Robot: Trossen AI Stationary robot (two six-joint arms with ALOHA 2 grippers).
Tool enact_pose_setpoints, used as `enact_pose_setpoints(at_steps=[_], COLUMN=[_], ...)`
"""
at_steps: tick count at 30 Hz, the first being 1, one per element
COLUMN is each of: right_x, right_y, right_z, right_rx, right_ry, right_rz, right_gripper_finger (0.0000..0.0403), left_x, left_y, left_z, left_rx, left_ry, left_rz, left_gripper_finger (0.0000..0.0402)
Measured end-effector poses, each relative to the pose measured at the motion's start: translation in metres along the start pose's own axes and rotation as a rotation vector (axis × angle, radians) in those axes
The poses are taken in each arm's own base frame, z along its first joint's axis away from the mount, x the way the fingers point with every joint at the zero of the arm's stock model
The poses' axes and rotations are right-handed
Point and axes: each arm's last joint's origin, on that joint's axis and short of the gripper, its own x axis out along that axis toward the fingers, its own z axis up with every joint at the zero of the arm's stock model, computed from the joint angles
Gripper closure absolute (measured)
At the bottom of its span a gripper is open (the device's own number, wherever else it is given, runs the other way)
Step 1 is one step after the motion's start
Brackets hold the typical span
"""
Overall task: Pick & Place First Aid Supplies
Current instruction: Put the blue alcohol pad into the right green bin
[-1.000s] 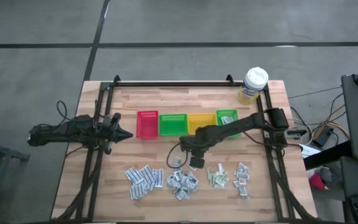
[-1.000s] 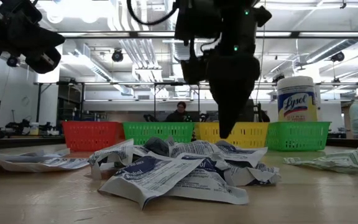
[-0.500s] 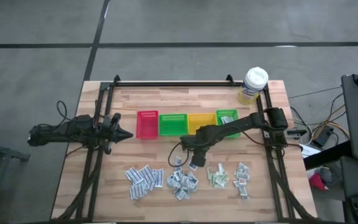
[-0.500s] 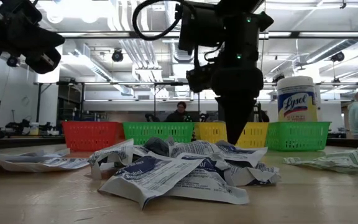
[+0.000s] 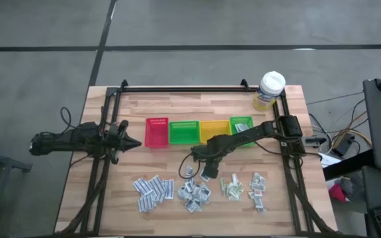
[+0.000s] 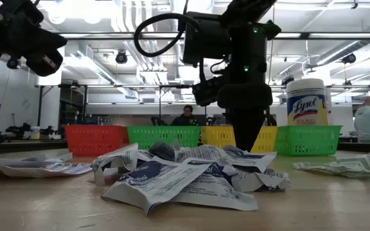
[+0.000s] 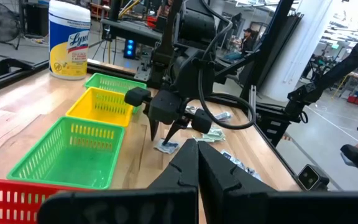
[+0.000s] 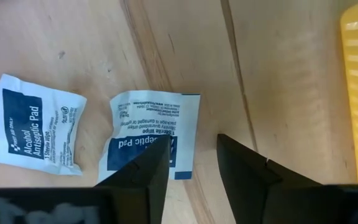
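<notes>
- My right claw [image 8: 191, 171] hangs just in front of the yellow bin [image 5: 214, 130], tips pointing down at the table, fingers a little apart and holding nothing
- The pad I want is a white-and-blue antiseptic packet [image 8: 148, 134] lying flat on the wood directly under those tips, one finger already over its edge; a second packet [image 8: 35, 124] lies just beside it, farther from the yellow bin
- The packet seems to reach only partway across the gap between my fingers, so I judge a straight drop would land one finger on it
- The other packets [image 5: 190, 192] sit in small heaps farther from the yellow bin
- My left claw [image 5: 132, 143] waits closed, beside the red bin [image 5: 157, 132]; the right arm is clearly nearer
</notes>
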Motion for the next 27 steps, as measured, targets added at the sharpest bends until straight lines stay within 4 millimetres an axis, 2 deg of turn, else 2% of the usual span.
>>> enact_pose_setpoints(at_steps=[27], right_x=[-0.0003], right_y=[-0.0006], right_z=[-0.0003], right_rx=[0.005], right_ry=[-0.003], right_rz=[-0.004], right_gripper_finger=[0.0386], left_x=[0.0000], left_y=[0.0000], left_z=[-0.0001], left_rx=[-0.006], left_ry=[0.000], left_rz=[0.000], left_gripper_finger=[0.0401])
